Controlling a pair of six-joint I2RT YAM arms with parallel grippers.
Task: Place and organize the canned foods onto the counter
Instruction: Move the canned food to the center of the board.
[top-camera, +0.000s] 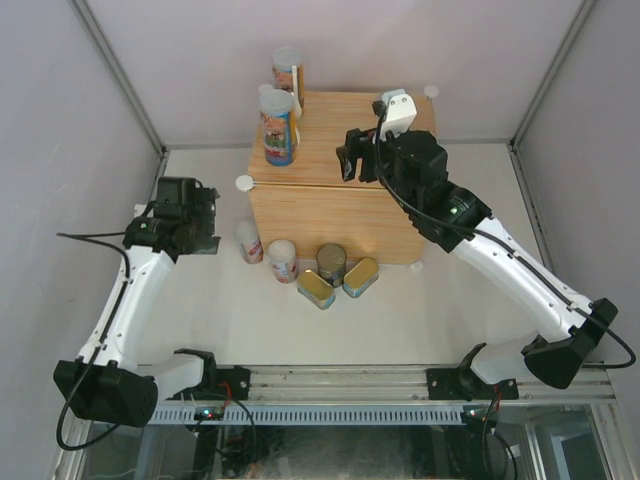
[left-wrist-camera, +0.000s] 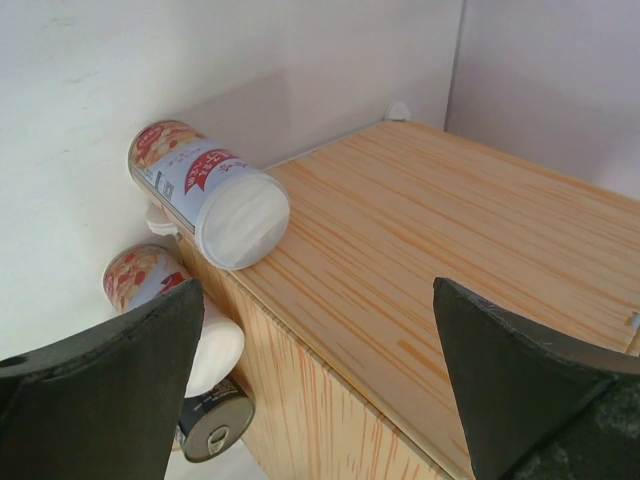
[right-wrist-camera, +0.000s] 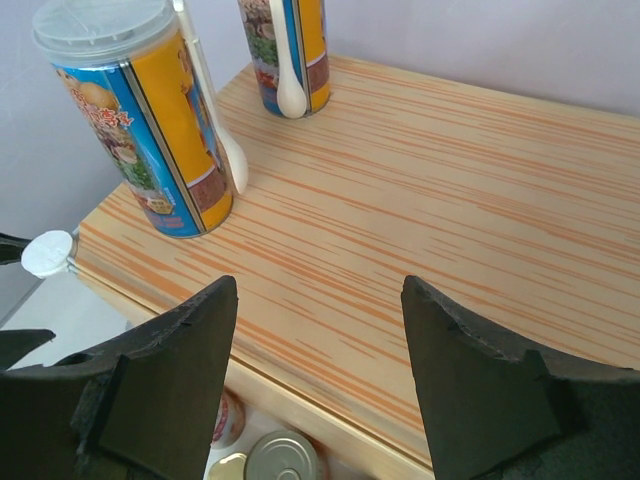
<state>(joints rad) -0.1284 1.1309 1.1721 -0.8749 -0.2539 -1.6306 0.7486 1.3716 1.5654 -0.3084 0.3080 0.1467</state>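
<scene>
Two tall blue-and-yellow cans (top-camera: 279, 125) stood on the counter (top-camera: 340, 120), along its left edge, so you were partway. Five waited on the table (top-camera: 450, 300) in front: two white-lidded cans (top-camera: 283, 260), a metal-topped can (top-camera: 331, 263) and two gold tins (top-camera: 317, 289). Your right gripper (right-wrist-camera: 320, 295) hovered over the counter, jaws apart and empty. Your left gripper (left-wrist-camera: 315, 295) was spread wide, holding nothing.

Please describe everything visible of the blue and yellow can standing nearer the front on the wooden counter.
The tall cylindrical can with a blue and yellow label stands upright on the light wood-grain counter, near its front left corner. It has a translucent white plastic lid, food pictures on the label, and a white spoon fixed along its side. Only the counter touches it.
</scene>
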